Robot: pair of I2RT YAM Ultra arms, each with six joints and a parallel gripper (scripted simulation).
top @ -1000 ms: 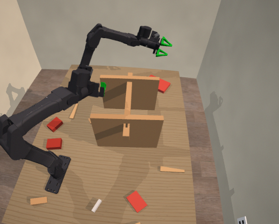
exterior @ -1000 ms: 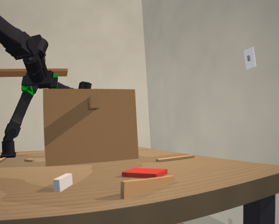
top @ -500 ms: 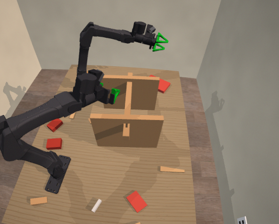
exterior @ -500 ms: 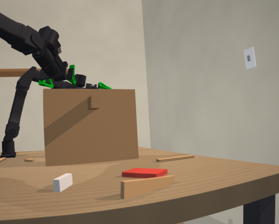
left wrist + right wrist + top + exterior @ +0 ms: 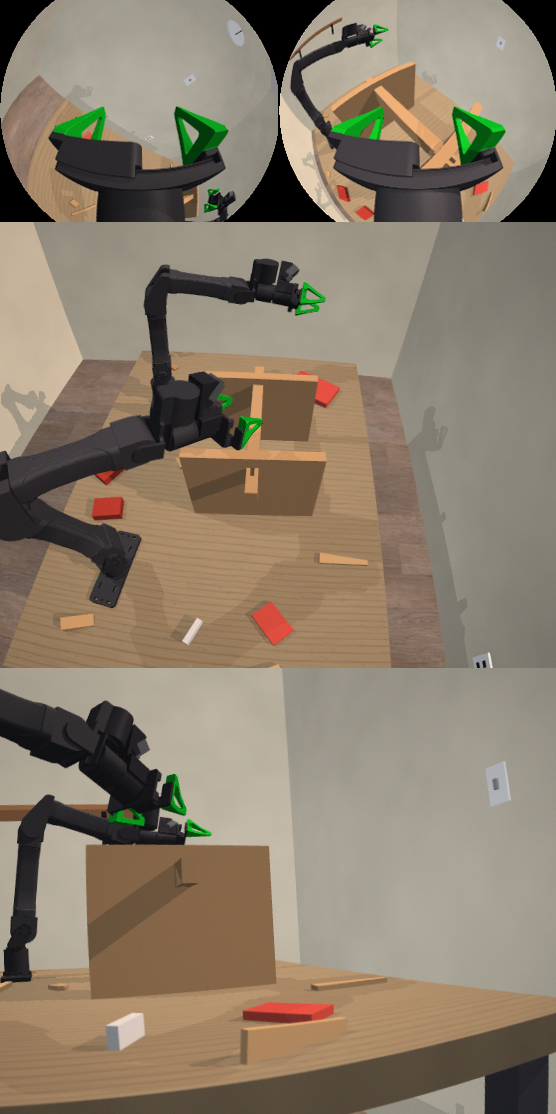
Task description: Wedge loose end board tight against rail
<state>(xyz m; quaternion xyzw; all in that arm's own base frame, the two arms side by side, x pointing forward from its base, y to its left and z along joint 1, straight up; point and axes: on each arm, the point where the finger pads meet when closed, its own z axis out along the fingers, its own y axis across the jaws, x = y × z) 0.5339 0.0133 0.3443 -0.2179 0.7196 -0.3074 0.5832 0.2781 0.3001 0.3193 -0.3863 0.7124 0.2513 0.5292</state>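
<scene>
Pale walls [image 5: 100, 252] [image 5: 225, 728] [image 5: 124, 50] [image 5: 452, 30] rise around the wood-grained table [image 5: 210, 542] [image 5: 400, 1018] [image 5: 42, 164] [image 5: 427, 99]. Going left to right in the top view, a small wooden block [image 5: 77, 621] lies near the right arm's base plate [image 5: 105, 597], with two red blocks [image 5: 109, 507] [image 5: 364, 213] farther along the same side. Next comes a white block [image 5: 192, 631] [image 5: 125, 1031]. Above the space between two upright boards hangs the right gripper [image 5: 246, 412] [image 5: 165, 818] [image 5: 207, 196] [image 5: 418, 110], its fingers spread wide with nothing between them. Beneath it the wooden rail [image 5: 256, 407] [image 5: 408, 119] spans from the far board [image 5: 287, 409] [image 5: 399, 91] to the near board [image 5: 220, 487] [image 5: 200, 928] [image 5: 452, 144]; its end pokes through the near one, showing a small open slot [image 5: 252, 471] with no wedge in it. Whether that board sits tight, I cannot tell. A red slab [image 5: 272, 622] [image 5: 287, 1012] [image 5: 481, 188] lies toward the table's near end. Beyond the far board, the left gripper [image 5: 321, 305] [image 5: 204, 829] [image 5: 140, 110] [image 5: 384, 35] hangs in the air, also spread and empty. Rightmost on the table, a tapered wooden wedge [image 5: 343, 559] [image 5: 349, 983] [image 5: 488, 200] lies flat, well apart from the boards and both grippers.
</scene>
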